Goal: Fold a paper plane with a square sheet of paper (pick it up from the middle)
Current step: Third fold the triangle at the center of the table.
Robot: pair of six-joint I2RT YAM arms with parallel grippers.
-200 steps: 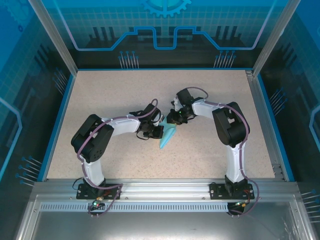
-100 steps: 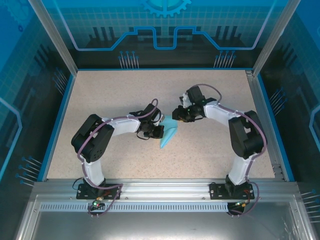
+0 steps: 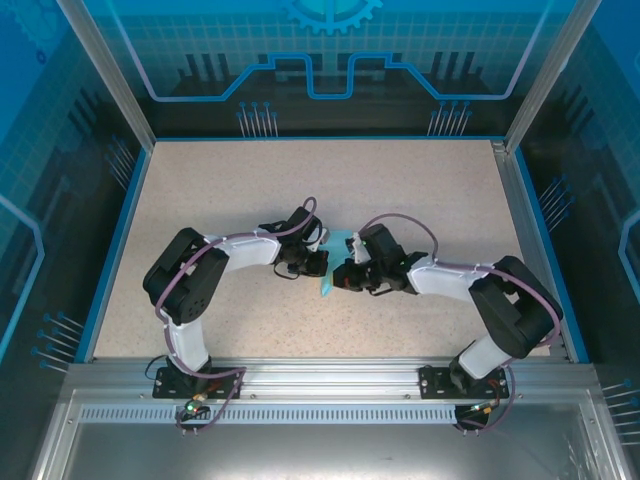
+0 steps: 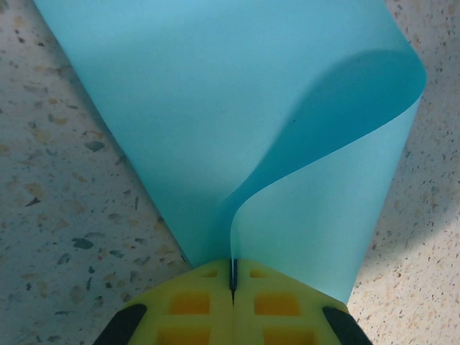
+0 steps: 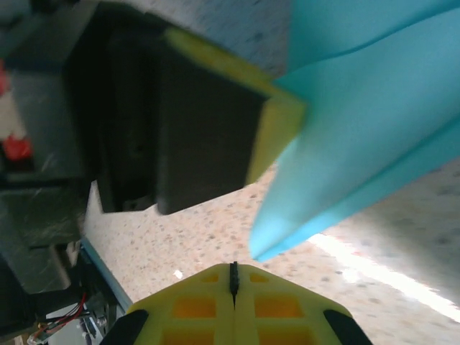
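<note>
your left gripper pinches the folded blue paper, and your right gripper is closed, empty, just beside its pointed tip.

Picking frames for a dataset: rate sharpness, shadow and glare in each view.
Top external: even light, sharp. Left wrist: sharp; the curled light-blue paper casts a dark shadow on itself. Right wrist: soft and blurred throughout, with a bright streak on the table.

Speckled beige tabletop, blue printed wall panels, aluminium frame rail
</note>
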